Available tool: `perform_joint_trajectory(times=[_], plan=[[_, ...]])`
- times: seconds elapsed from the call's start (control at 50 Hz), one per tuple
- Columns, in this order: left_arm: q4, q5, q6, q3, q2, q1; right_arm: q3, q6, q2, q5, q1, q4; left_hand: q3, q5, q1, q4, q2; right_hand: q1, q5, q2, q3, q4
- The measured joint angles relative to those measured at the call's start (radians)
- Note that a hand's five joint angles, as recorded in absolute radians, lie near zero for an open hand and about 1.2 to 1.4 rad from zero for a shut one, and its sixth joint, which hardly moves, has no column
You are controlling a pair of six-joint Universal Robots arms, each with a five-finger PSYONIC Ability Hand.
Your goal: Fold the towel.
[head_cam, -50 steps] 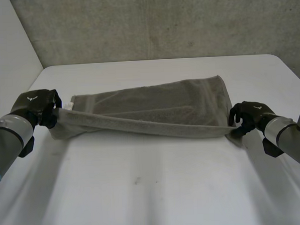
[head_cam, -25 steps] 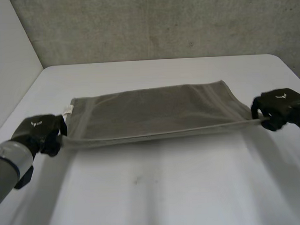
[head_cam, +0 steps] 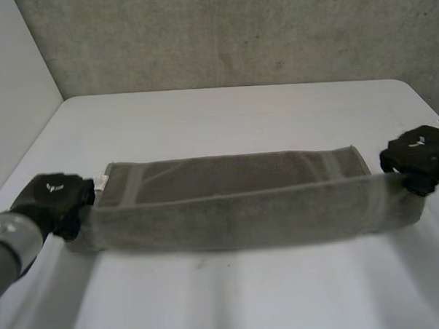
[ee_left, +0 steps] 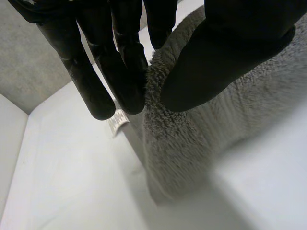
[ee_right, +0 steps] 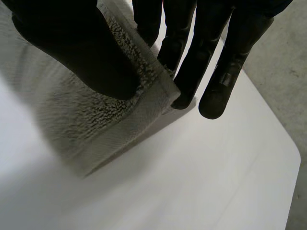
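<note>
Head view: the grey towel (head_cam: 236,200) stretches across the middle of the white table (head_cam: 232,113). Its far part lies flat and its near long edge is raised, hanging as a band between the hands. The left hand (head_cam: 54,204) has one end and the right hand (head_cam: 419,156) the other. Pulling apart probably keeps that edge straight for laying it over as a fold.

Left wrist view: the left hand pinches the towel's edge between thumb and fingers, with a small white label (ee_left: 116,123) just beside the fingertips.

Right wrist view: the right hand's thumb sits on the towel's corner with fingers behind, clamping it, and the cloth sags toward the table.
</note>
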Motion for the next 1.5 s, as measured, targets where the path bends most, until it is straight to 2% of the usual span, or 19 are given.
perform_joint_trajectory(times=[0.06, 0.08, 0.14, 0.3, 0.48, 0.54, 0.56, 0.58, 0.6, 0.62, 0.66, 0.72, 0.8, 0.92, 1.04, 1.1, 1.16, 1.32, 1.5], plan=[[0.023, -0.001, -0.003, 0.059, -0.073, -0.003, -0.054, 0.028, 0.071, 0.032, 0.042, -0.048, 0.000, 0.000, 0.000, 0.000, 0.000, 0.000, 0.000, 0.000, 0.000, 0.000], [0.048, -0.003, -0.006, 0.143, -0.169, -0.008, -0.128, 0.060, 0.160, 0.077, 0.097, -0.107, 0.000, 0.000, 0.000, 0.000, 0.000, 0.000, 0.000, 0.000, 0.000, 0.000], [0.066, -0.007, -0.009, 0.270, -0.296, -0.021, -0.206, 0.088, 0.247, 0.116, 0.143, -0.170, 0.000, 0.000, 0.000, 0.000, 0.000, 0.001, 0.000, 0.000, 0.000, 0.000], [0.074, -0.033, -0.016, 0.639, -0.620, -0.060, -0.423, 0.174, 0.475, 0.188, 0.216, -0.404, 0.000, 0.000, 0.000, 0.000, 0.000, 0.001, 0.000, 0.000, 0.000, 0.000], [0.073, -0.048, -0.027, 0.791, -0.753, -0.076, -0.537, 0.182, 0.607, 0.216, 0.230, -0.505, -0.006, 0.000, 0.000, -0.004, -0.006, -0.004, 0.000, -0.001, -0.002, -0.002], [0.076, -0.048, -0.032, 0.808, -0.770, -0.077, -0.548, 0.182, 0.623, 0.222, 0.229, -0.530, -0.276, -0.228, -0.223, -0.254, -0.279, -0.063, -0.038, -0.051, -0.046, -0.048], [0.081, -0.047, -0.036, 0.815, -0.777, -0.078, -0.551, 0.182, 0.630, 0.230, 0.230, -0.546, -0.529, -0.481, -0.484, -0.514, -0.539, -0.270, -0.208, -0.234, -0.222, -0.224], [0.084, -0.047, -0.037, 0.818, -0.779, -0.078, -0.552, 0.183, 0.632, 0.235, 0.230, -0.551, -0.529, -0.481, -0.484, -0.514, -0.539, -0.369, -0.292, -0.323, -0.305, -0.306], [0.089, -0.046, -0.041, 0.820, -0.781, -0.078, -0.552, 0.183, 0.633, 0.244, 0.232, -0.558, -0.787, -0.775, -0.759, -0.797, -0.795, -0.514, -0.419, -0.465, -0.465, -0.465], [0.093, -0.046, -0.043, 0.821, -0.782, -0.079, -0.551, 0.183, 0.634, 0.250, 0.233, -0.561, -0.859, -0.846, -0.818, -0.860, -0.870, -0.587, -0.487, -0.537, -0.537, -0.538], [0.107, -0.045, -0.051, 0.819, -0.780, -0.082, -0.547, 0.185, 0.630, 0.273, 0.241, -0.567, -0.970, -0.937, -0.917, -0.967, -0.970, -1.013, -0.873, -0.910, -0.900, -0.901], [0.125, -0.044, -0.067, 0.812, -0.766, -0.087, -0.536, 0.189, 0.618, 0.297, 0.250, -0.569, -1.011, -0.980, -0.959, -1.012, -1.014, -1.145, -0.955, -0.991, -0.991, -0.988], [0.141, -0.044, -0.096, 0.784, -0.716, -0.092, -0.469, 0.215, 0.535, 0.336, 0.262, -0.567, -1.037, -0.996, -0.984, -1.035, -1.038, -1.194, -0.978, -1.033, -1.034, -1.028], [0.148, -0.044, -0.135, 0.703, -0.606, -0.087, -0.346, 0.283, 0.394, 0.342, 0.259, -0.556, -1.047, -1.001, -0.991, -1.045, -1.048, -1.206, -0.980, -1.040, -1.044, -1.039], [0.155, -0.041, -0.156, 0.533, -0.440, -0.075, -0.180, 0.351, 0.234, 0.311, 0.248, -0.480, -1.049, -1.001, -0.993, -1.047, -1.051, -1.173, -0.981, -1.028, -1.026, -1.033], [0.159, -0.041, -0.157, 0.484, -0.401, -0.073, -0.145, 0.358, 0.210, 0.297, 0.240, -0.450, -1.049, -1.001, -0.993, -1.047, -1.051, -1.154, -0.981, -1.009, -1.010, -1.016], [0.176, -0.040, -0.158, 0.374, -0.327, -0.071, -0.073, 0.363, 0.177, 0.265, 0.212, -0.392, -1.050, -1.001, -0.993, -1.048, -1.051, -0.966, -0.849, -0.852, -0.852, -0.855], [0.227, -0.039, -0.162, 0.225, -0.255, -0.070, 0.034, 0.360, 0.171, 0.191, 0.149, -0.369, -1.050, -1.002, -0.993, -1.048, -1.052, -0.839, -0.736, -0.734, -0.734, -0.738], [0.303, -0.039, -0.208, 0.140, -0.238, -0.062, 0.097, 0.357, 0.248, 0.122, 0.085, -0.472, -1.050, -1.002, -0.993, -1.048, -1.052, -0.700, -0.615, -0.610, -0.611, -0.614]])
